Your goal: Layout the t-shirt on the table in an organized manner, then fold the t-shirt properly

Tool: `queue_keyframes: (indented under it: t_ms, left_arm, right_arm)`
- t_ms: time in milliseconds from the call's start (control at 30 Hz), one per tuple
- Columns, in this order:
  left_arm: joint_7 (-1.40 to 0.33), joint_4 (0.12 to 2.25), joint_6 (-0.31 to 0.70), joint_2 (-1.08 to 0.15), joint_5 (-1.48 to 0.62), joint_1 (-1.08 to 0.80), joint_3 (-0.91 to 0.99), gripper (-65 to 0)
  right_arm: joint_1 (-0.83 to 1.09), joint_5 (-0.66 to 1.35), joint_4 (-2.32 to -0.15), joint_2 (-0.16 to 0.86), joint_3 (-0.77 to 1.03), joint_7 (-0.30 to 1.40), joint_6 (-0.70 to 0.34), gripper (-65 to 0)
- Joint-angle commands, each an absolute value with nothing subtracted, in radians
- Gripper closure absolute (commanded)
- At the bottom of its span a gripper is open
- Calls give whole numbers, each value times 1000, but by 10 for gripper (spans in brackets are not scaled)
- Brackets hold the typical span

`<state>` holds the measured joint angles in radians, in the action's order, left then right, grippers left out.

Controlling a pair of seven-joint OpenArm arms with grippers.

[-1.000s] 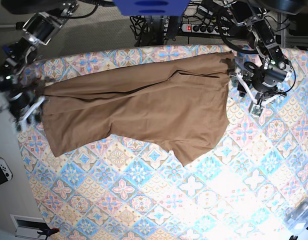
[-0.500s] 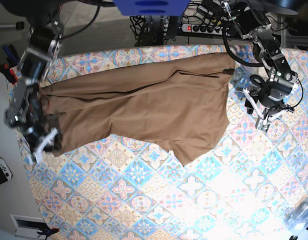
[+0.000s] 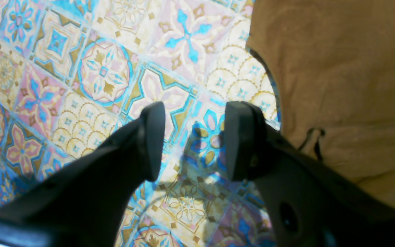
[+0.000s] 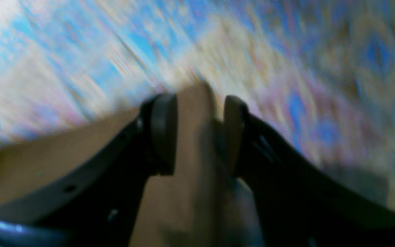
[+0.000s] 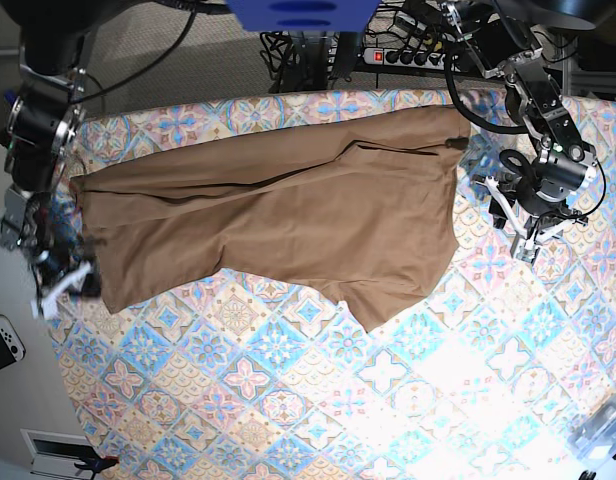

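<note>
The tan-brown t-shirt [image 5: 288, 215] lies spread across the far half of the patterned table [image 5: 338, 400]. My right gripper [image 5: 63, 283] is at the shirt's lower-left corner, near the table's left edge. In the blurred right wrist view the right gripper [image 4: 199, 133] is part open, with a fold of the shirt [image 4: 190, 192] between its fingers. My left gripper [image 5: 518, 228] is open and empty over bare table, just right of the shirt's right edge. In the left wrist view the left gripper [image 3: 190, 140] hovers over the table [image 3: 81, 68], with the shirt [image 3: 338, 85] to its upper right.
A power strip [image 5: 403, 55] and cables lie beyond the table's far edge. A white game controller [image 5: 3, 340] lies off the table's left side. A clear plastic object [image 5: 603, 430] sits at the near right corner.
My right gripper moved down the shirt's left edge to its lower-left corner, then outward toward the table's edge. My left gripper moved off the shirt's right corner and has held still since.
</note>
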<state>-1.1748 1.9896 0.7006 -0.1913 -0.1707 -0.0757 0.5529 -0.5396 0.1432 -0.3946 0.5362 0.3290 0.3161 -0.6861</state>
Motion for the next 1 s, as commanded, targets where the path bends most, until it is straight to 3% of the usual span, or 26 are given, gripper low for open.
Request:
queue_keyframes:
  t_ms: [0,367,567,733,967]
  left_arm:
    - [-1159,2006,698,-202,-176,-65,556,-262]
    - [-1159,2006,698,-202,-176,-65,558,-261]
    - [-1159,2006,698,-202,-176,-65,558,-261]
    - [-1159,2006,698,-202,-176,-58,558,-261]
    - [-1158,2006,698,-202,-176,-56,556,-261]
  right_arm:
    - [-562,157,-394,552,317,275,-698,-213]
    - [-559,154,-269,547,269,163,-698,-215]
    - [-559,24,-271,535,77,157,-687,-214]
    - [-559,-53,-274,423,61,163,-644,-214]
    - [-559,-208,-274,420,67,165,-641,-213]
